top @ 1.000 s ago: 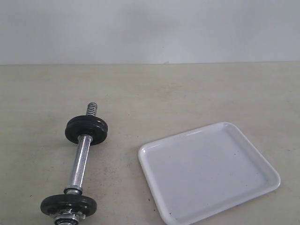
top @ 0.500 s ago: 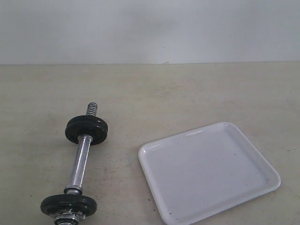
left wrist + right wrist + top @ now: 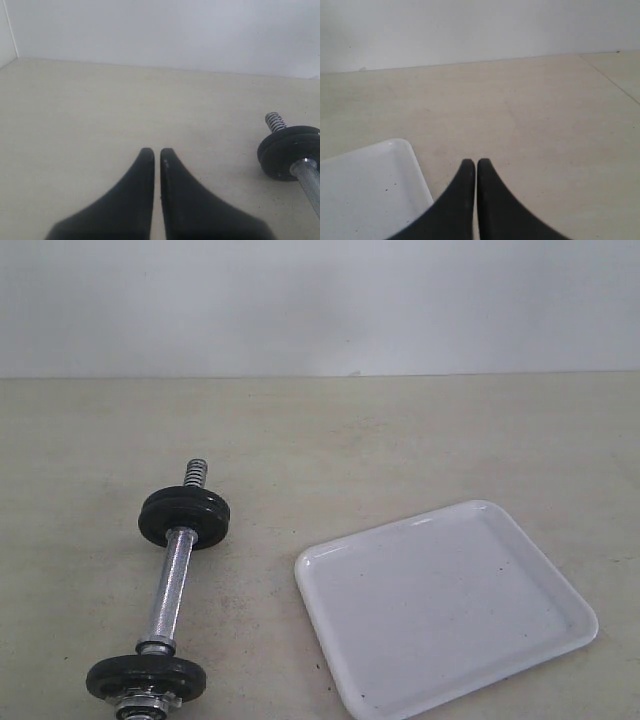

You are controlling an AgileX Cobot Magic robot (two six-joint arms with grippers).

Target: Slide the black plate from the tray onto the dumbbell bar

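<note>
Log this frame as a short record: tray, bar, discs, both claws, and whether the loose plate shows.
tray: white, on the table, nothing visible on it
dumbbell bar: lying on the table, left of the tray
far disc: black, on the bar, threaded end bare beyond it
near disc: black, on the bar
left claw: shut, holding nothing
right claw: shut, holding nothing
black plate: none seen loose

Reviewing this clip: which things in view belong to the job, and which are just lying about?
Job: tray, nothing lying on it; dumbbell bar; black discs on the bar's ends.
Lying about: nothing besides the table; no loose plate in view.
</note>
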